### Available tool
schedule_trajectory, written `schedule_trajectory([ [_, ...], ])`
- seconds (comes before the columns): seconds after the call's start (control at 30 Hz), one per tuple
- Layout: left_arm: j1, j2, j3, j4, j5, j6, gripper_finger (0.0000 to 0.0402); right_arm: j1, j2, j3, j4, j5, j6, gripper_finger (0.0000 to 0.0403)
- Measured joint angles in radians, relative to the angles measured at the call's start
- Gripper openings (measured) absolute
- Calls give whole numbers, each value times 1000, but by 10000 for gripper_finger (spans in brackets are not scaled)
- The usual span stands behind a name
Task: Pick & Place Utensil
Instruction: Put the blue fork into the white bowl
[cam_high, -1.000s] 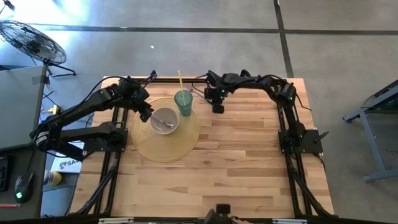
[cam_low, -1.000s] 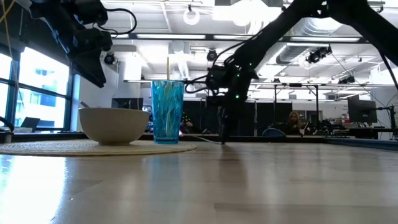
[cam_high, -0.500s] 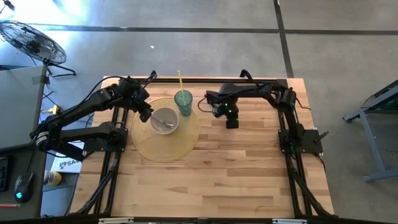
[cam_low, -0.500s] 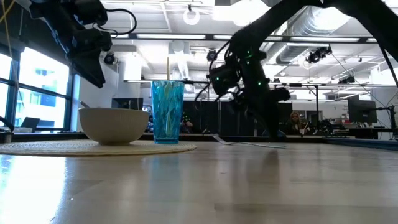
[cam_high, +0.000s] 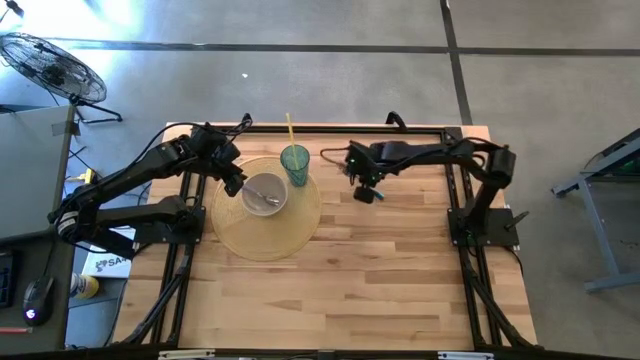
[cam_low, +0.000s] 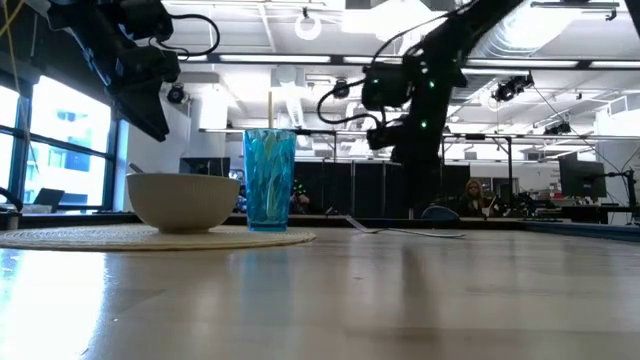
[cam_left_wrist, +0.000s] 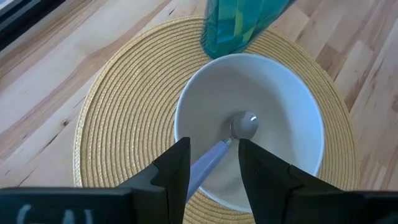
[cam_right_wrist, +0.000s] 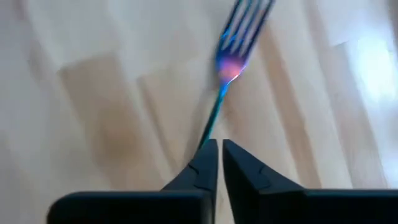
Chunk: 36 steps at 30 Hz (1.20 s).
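A white bowl (cam_high: 282, 200) stands on a round straw placemat (cam_high: 270, 238). A spoon (cam_left_wrist: 244, 124) lies in the bowl, its handle leaning on the rim. A teal cup (cam_high: 295, 160) with a yellow straw stands at the mat's far edge. My left gripper (cam_left_wrist: 211, 155) is open above the bowl's left rim, its fingers on either side of the spoon handle without touching it. An iridescent fork (cam_right_wrist: 219, 93) lies flat on the table (cam_low: 405, 232), right of the cup. My right gripper (cam_high: 365, 193) is shut and above the fork. My right gripper's shut fingertips (cam_right_wrist: 208, 158) hide the near end of the fork's handle (cam_right_wrist: 210, 127) in the right wrist view. I cannot tell whether they touch it. In the low view the fork lies flat on the table below the gripper.
Bare wooden table lies near and right of the mat (cam_high: 400, 270). Black frame rails run along the table's left and right sides (cam_high: 470, 290). A fan stands on the floor at the far left (cam_high: 50, 65).
My right gripper has gone from beside the cup toward the table's right and near edges, turning a little on the way. It has then risen and stood upright. The fork has slid along the table toward the right and now lies still.
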<state>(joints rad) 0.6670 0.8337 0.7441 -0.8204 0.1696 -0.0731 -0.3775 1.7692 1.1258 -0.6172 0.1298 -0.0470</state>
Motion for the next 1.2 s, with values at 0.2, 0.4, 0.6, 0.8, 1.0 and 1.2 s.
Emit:
schedule_trajectory([
  [0.2,0,0,0,10,1,0,133,-28,-3,-122,241,-30,57,91],
  [0.4,0,0,0,12,2,0,133,-53,-1,-189,371,-58,142,139],
  [0.6,0,-1,0,37,8,-4,133,-54,-1,-222,376,-87,141,135],
  [0.8,0,-52,-61,208,112,-30,133,-30,-4,-238,350,-68,112,110],
  [1.0,0,-140,-138,271,140,-50,133,-15,-4,-238,338,-75,94,52],
  [1.2,-42,-242,-152,279,191,-36,133,-13,-4,-238,336,-81,82,9],
])
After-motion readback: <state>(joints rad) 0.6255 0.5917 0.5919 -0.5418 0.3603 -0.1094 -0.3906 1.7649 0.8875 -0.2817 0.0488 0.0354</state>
